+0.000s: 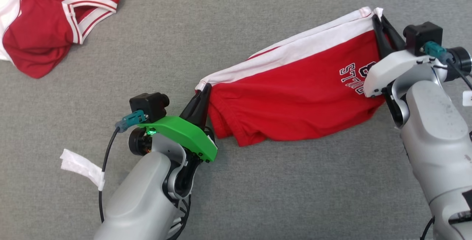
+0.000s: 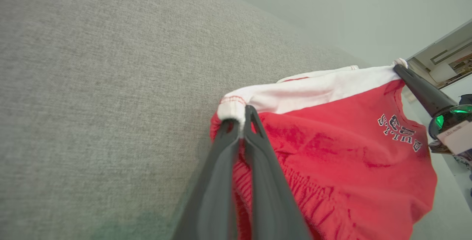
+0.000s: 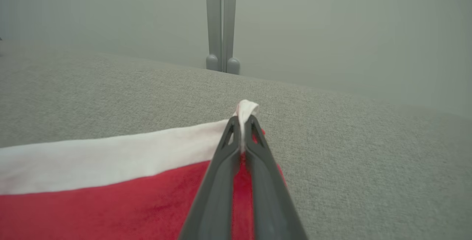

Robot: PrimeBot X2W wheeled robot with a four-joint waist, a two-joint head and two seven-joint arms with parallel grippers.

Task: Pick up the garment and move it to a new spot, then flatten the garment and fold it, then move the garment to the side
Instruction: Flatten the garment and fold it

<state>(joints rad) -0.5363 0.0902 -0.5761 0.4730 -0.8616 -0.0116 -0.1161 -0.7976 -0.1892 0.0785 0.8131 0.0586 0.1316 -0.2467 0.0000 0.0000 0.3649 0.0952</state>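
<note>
Head view: the red, white-banded cloth garment [image 1: 295, 92] is held taut over the grey fabric surface [image 1: 258, 188], its corners clamped by the left gripper [image 1: 205, 88] and right gripper [image 1: 379, 16]. Carrying seems underway; releasing the cloth is called for next.

My counter [image 1: 258, 195] was a flat top covered in grey woven cloth. On it, at the far left, lay a crumpled red-and-white garment [image 1: 44, 30]. The sagging hem of the red shorts [image 1: 295, 92] didn't touch that garment.
</note>
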